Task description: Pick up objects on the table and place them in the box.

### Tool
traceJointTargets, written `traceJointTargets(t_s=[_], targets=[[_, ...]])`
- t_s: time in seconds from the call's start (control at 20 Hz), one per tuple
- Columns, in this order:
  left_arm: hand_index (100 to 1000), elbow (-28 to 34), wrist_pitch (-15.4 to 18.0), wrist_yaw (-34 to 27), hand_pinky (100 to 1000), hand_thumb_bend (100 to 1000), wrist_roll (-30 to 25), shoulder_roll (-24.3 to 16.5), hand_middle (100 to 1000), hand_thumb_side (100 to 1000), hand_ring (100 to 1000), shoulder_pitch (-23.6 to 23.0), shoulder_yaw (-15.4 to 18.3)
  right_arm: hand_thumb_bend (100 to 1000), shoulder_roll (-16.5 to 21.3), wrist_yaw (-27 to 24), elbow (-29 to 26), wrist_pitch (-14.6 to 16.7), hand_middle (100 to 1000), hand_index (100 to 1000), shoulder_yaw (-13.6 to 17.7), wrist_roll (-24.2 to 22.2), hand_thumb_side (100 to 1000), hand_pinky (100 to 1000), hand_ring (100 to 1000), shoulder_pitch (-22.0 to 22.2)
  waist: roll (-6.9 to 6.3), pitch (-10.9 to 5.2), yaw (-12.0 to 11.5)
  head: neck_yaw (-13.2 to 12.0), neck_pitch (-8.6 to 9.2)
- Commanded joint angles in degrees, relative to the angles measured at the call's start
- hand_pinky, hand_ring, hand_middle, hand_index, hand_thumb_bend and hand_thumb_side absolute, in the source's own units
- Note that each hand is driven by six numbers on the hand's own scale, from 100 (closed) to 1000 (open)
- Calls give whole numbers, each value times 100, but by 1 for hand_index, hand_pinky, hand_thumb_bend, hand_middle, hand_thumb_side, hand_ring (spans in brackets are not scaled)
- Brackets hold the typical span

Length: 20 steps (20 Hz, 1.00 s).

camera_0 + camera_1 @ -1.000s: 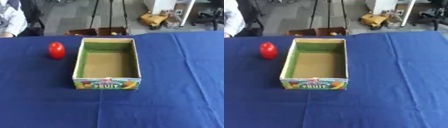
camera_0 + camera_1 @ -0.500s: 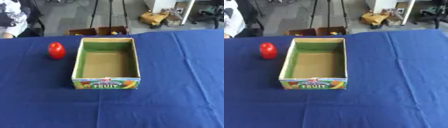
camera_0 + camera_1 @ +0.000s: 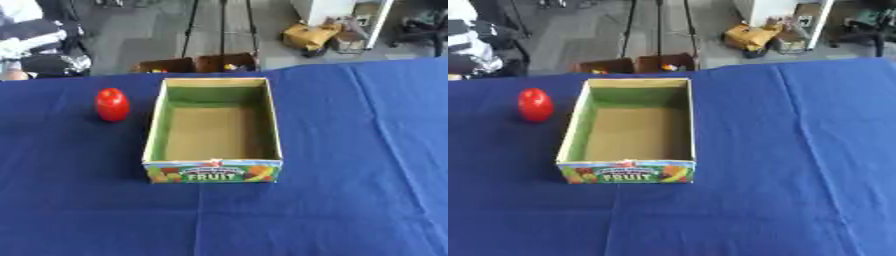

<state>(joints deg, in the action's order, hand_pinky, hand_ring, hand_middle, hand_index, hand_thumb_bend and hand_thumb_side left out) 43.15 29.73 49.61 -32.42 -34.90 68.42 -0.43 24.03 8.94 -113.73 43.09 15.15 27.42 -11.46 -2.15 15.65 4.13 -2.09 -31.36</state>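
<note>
We log red object [image 3: 112, 104] upright, left of box [image 3: 213, 125] w/ clear gap, mid-left of frame. Finger state unknown for both hands. Left arm judged nearer.

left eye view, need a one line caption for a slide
Empty open fruit box on a blue tablecloth, a red object standing to its left.

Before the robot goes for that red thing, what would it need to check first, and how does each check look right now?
1. Red object in plain sight, left of the box: ok.
2. Red object standing apart from the box wall: ok.
3. Box open at the top, nothing inside: ok.
4. Blue cloth around the red object free of other things: ok.
5. Robot's hands ready: cannot tell, finger state unknown for both.
</note>
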Motion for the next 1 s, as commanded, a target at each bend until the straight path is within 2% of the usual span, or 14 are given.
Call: traceJointTargets(t_s=[0.05, 0.3, 0.45, 0.6, 0.7, 0.8, 0.85, 0.9, 0.95, 1.0], targets=[[1000, -121, 99, 196, 888, 190, -403, -11, 916, 912, 926, 223, 82, 100, 130, -20, -86, 96, 675, 838, 14, 45, 954, 722, 780, -66, -3, -72, 30, -70, 109], [1000, -416, 74, 536, 903, 355, -926, 152, 940, 994, 942, 362, 191, 100, 123, -46, -86, 107, 673, 838, -8, 6, 950, 723, 781, -99, -37, -21, 126, -188, 187], [1000, -544, 7, 709, 905, 435, -1174, 196, 985, 1000, 952, 433, 278, 100, 132, -63, -86, 122, 672, 834, -23, -11, 951, 723, 781, -127, -60, 8, 192, -263, 226], [1000, -576, -110, 894, 910, 474, -1303, 216, 1000, 1000, 969, 469, 352, 100, 135, -79, -86, 134, 671, 832, -30, -30, 948, 723, 779, -150, -80, 36, 247, -320, 281], [1000, -552, -153, 1006, 899, 445, -1328, 215, 1000, 960, 967, 479, 375, 100, 132, -83, -86, 140, 669, 833, -28, -38, 949, 723, 779, -151, -86, 60, 273, -334, 304], [1000, -570, -175, 1077, 888, 372, -1402, 216, 1000, 871, 966, 480, 386, 100, 129, -83, -86, 148, 669, 833, -25, -41, 948, 724, 780, -150, -93, 79, 288, -341, 304], [1000, -584, -191, 1119, 885, 298, -1472, 214, 1000, 777, 965, 484, 382, 100, 126, -82, -86, 149, 668, 834, -23, -42, 946, 724, 780, -149, -97, 89, 293, -343, 302], [1000, -596, -213, 1158, 878, 253, -1553, 216, 1000, 728, 962, 492, 385, 100, 124, -81, -86, 149, 668, 834, -23, -44, 946, 724, 780, -150, -100, 97, 296, -346, 300], [1000, -601, -236, 1180, 874, 151, -1626, 217, 1000, 630, 960, 498, 395, 100, 121, -80, -86, 149, 667, 834, -25, -46, 945, 724, 781, -152, -103, 105, 300, -348, 301], [1000, -596, -265, 1199, 873, 132, -1684, 215, 1000, 611, 960, 505, 405, 100, 120, -79, -86, 151, 667, 834, -25, -47, 945, 724, 781, -153, -104, 111, 304, -349, 303]])
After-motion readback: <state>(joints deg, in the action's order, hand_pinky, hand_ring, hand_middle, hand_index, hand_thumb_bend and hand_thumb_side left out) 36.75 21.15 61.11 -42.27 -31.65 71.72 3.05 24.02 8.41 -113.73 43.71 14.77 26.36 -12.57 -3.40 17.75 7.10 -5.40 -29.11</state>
